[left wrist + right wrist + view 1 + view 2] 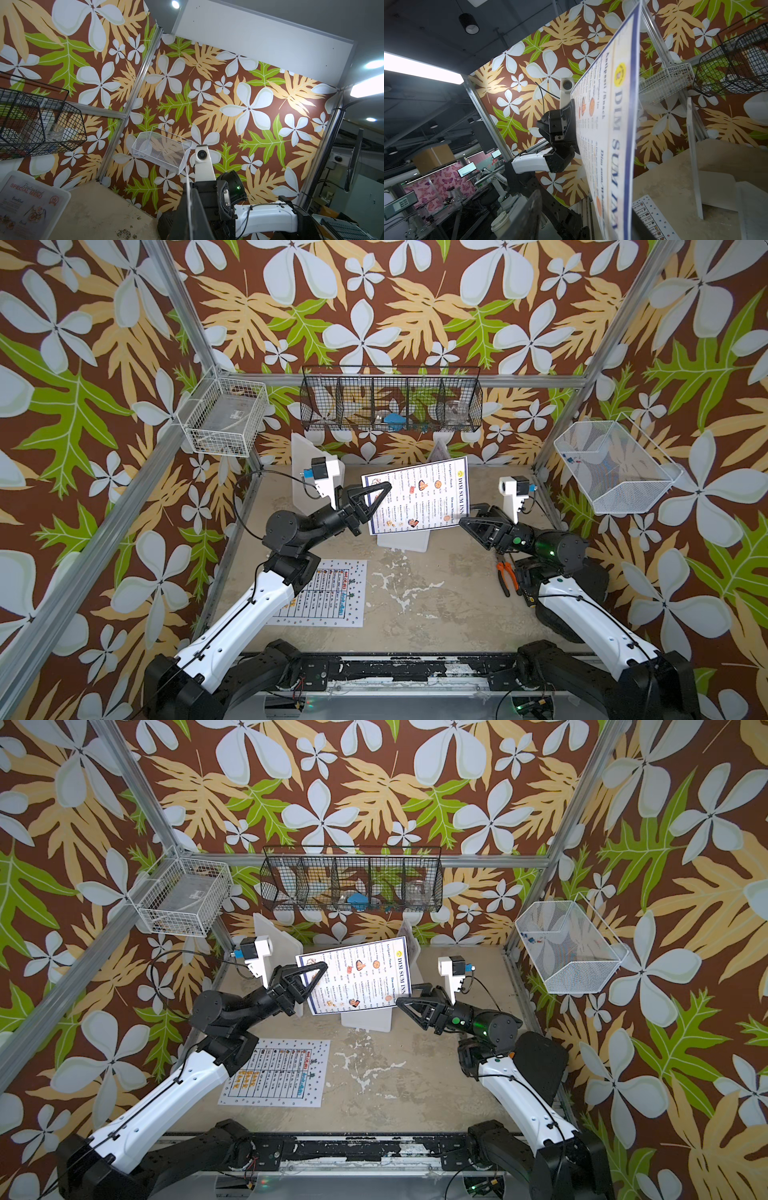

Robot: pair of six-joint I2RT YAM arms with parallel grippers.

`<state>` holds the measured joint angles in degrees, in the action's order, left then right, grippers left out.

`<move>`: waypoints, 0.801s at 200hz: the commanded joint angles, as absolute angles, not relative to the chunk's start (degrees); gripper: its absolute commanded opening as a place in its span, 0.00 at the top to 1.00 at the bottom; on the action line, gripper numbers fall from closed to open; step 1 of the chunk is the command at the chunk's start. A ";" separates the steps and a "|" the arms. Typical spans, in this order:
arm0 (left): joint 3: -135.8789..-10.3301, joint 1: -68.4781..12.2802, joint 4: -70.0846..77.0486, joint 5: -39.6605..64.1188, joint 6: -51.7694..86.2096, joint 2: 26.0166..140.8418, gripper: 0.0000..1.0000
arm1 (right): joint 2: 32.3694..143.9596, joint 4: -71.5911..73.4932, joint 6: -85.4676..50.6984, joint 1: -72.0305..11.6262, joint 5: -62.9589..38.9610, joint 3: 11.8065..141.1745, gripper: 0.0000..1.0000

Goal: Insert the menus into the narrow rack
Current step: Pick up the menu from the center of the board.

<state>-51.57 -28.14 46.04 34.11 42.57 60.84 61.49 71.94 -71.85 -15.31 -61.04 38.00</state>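
My left pincer (384, 488) is clamped on one edge of the dark-bordered "DIM SUM INN" menu sheet (419, 493), which hangs tilted above the white narrow rack (402, 542). My right pincer (469, 516) stands half-wide, with the sheet's opposite corner between its jaws. The white dotted-border menu sheet (332, 593) lies flat on the beige desk (436, 601).

- DIM SUM INN menu (419, 495): dk blue border, up off table (436, 605), tilted, over white rack (405, 543)
- dotted-border menu (332, 593): white, flat on table, front-left
- SPECIAL MENU (27, 204): pinkish, against white rack panel
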 commanded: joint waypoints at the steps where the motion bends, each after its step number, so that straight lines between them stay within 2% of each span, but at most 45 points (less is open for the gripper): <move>1: -51.50 -28.04 49.57 31.33 44.57 61.17 1.00 | 61.14 73.58 -72.14 -16.57 -57.21 37.67 0.48; 29: -51.16 -28.04 49.12 29.97 44.60 61.08 1.00 | 59.06 70.79 -70.47 -17.17 -51.44 36.43 0.51; 75: -49.66 -28.04 49.30 27.77 45.57 60.58 1.00 | 57.04 67.08 -67.74 -20.24 -43.65 36.49 0.63; 122: -46.76 -28.04 52.64 22.99 49.28 59.22 1.00 | 57.65 67.10 -67.76 -22.59 -38.54 36.14 0.68; 160: -44.72 -28.04 52.83 20.49 49.49 57.44 1.00 | 57.88 64.39 -66.50 -22.72 -36.60 36.66 0.83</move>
<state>-45.56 -28.14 50.28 22.87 48.97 58.39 57.78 65.10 -68.12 -22.55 -39.03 36.25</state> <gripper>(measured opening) 0.048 0.211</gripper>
